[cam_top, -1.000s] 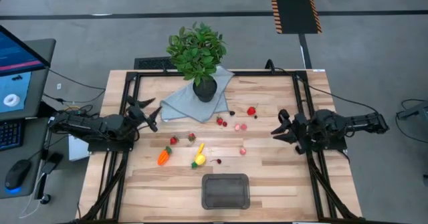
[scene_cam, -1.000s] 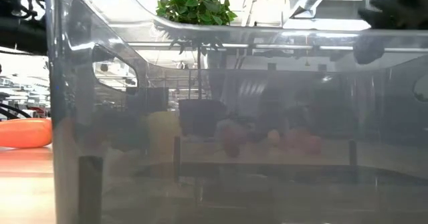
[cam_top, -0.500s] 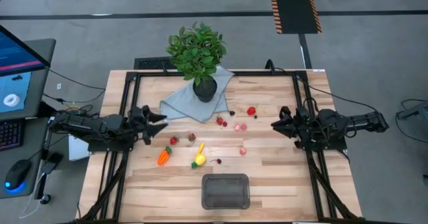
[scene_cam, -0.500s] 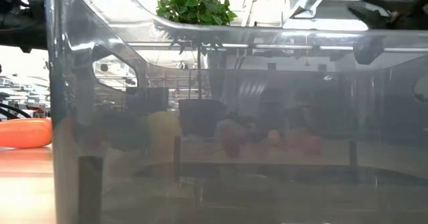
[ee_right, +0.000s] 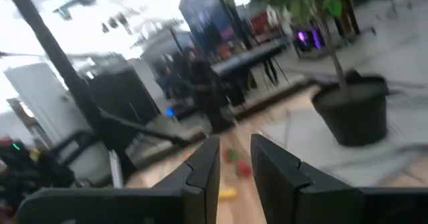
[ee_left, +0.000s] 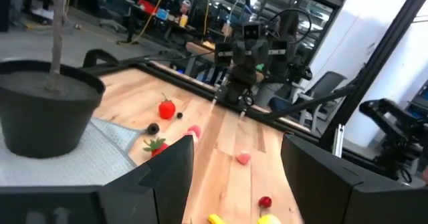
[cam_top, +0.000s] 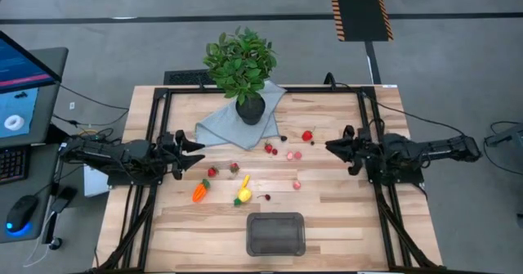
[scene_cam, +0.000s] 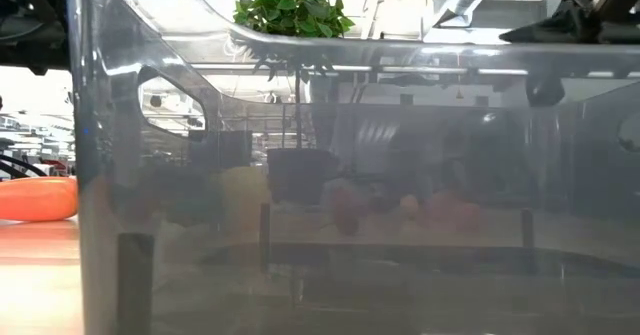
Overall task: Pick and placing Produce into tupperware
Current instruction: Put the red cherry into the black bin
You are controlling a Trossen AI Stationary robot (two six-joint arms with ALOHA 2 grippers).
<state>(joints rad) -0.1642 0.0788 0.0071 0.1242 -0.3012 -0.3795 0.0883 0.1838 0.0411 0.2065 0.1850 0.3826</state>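
**Both arms edge inward; tub empty**

Both grippers have crept toward the produce. The tupperware [cam_top: 275, 234] sits at the table's near edge, empty; carrot [cam_top: 199, 192] and lemon [cam_top: 243, 195] await. Left gripper [cam_top: 189, 150] gapes; right gripper [cam_top: 334, 148] narrowly parted, holding nothing.
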